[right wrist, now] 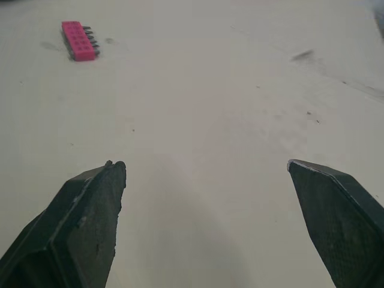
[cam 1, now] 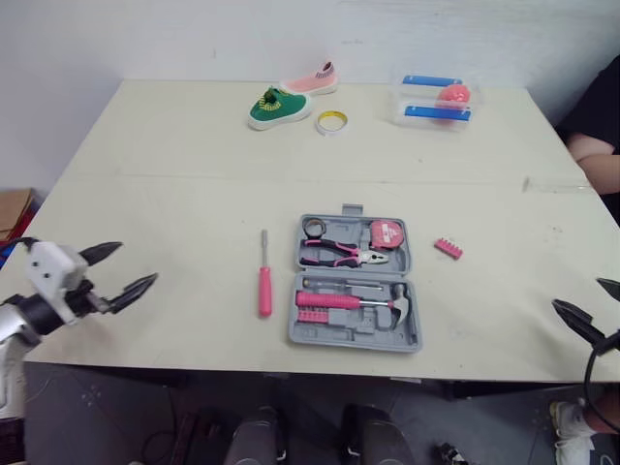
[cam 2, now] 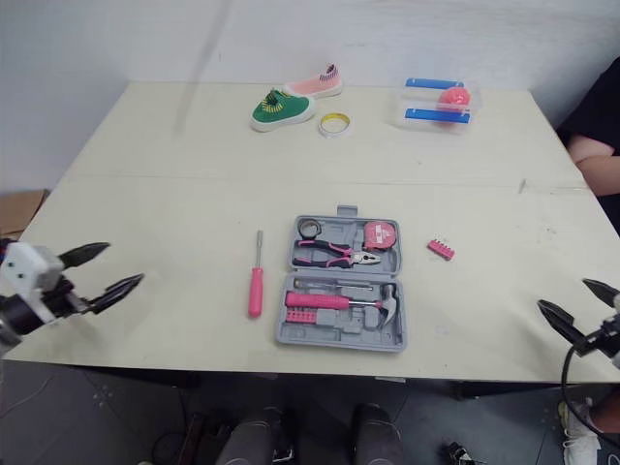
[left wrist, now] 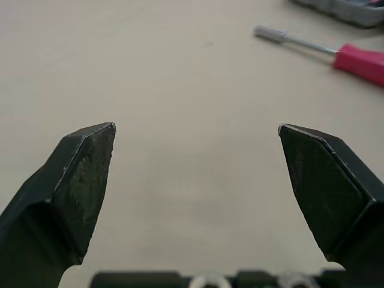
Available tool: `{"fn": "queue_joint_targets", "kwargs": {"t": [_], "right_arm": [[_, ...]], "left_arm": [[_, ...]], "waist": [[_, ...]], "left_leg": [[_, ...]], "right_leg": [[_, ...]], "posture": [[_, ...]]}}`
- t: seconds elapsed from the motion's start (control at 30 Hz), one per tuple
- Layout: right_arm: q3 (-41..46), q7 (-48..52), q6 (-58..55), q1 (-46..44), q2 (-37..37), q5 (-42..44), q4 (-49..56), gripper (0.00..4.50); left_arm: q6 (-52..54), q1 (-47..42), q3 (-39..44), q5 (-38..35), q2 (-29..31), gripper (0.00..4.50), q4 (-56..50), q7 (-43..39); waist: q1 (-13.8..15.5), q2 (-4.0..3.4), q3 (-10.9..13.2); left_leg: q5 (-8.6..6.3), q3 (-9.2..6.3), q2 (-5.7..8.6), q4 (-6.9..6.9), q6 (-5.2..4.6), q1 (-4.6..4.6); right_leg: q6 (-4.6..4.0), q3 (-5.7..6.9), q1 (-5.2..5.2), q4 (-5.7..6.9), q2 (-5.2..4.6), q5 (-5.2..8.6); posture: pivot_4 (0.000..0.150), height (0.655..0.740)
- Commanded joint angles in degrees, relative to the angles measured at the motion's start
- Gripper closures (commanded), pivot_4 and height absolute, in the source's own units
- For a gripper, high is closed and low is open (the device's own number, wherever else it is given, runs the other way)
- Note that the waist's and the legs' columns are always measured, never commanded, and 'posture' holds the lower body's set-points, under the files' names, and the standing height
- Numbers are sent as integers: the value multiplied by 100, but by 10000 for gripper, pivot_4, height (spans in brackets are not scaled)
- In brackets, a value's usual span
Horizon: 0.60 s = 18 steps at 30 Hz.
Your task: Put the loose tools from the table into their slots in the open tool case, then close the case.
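Observation:
The grey tool case lies open at the table's near middle, holding pink pliers, a tape measure, a hammer and a bit strip. A pink-handled screwdriver lies loose just left of the case, also seen as the screwdriver in the left wrist view. A pink bit holder lies loose to the right of the case, and this bit holder appears ahead of the right fingers. My left gripper hovers open at the table's near left edge. My right gripper is open at the near right edge. Both hold nothing.
At the far side sit a green shoe, a pink shoe, a yellow tape roll and a clear box with blue strips and a pink ball. A person's arm rests at the right edge.

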<state>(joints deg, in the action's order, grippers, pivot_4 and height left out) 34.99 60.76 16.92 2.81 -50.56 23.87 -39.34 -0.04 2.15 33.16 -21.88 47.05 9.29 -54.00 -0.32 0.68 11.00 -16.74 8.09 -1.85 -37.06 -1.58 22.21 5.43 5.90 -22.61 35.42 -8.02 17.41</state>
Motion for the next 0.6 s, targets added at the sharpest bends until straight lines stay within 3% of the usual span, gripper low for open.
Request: {"fn": "queue_joint_targets", "kwargs": {"t": [0.03, 0.27, 0.47, 0.6], "right_arm": [[314, -2, 360, 79, -197, 24, -559, 0], [46, 471, 200, -320, -165, 153, -464, 0], [-836, 1214, -725, -1339, -41, 209, 255, 0], [-1378, 1384, -949, -2145, 54, -13, 117, 0]], "left_arm": [[-240, 350, 401, -128, 30, 757, 129, -143], [144, 370, 359, -698, -86, 757, -391, -248], [803, 79, -188, -1138, -196, 757, -1528, -156], [1293, -225, -716, -1355, -187, 757, -2197, -166]], "waist": [[-16, -1, 0], [-128, -2, 1], [-192, -10, 6], [-151, -12, 7]], "left_leg": [[-2, 1, -1, 1, 4, 0], [0, -6, -6, 0, 6, -2], [10, 2, -10, 3, 22, -1], [20, 5, -8, -1, 36, 0]], "right_leg": [[-2, 0, -1, -3, 0, 1], [-3, -23, 7, 2, -9, 0], [-5, -27, 1, 7, -4, 1], [-4, -11, 1, 10, 2, 1]], "posture": [[1500, 7400], [1500, 7400], [1500, 7400], [1500, 7400]]}}
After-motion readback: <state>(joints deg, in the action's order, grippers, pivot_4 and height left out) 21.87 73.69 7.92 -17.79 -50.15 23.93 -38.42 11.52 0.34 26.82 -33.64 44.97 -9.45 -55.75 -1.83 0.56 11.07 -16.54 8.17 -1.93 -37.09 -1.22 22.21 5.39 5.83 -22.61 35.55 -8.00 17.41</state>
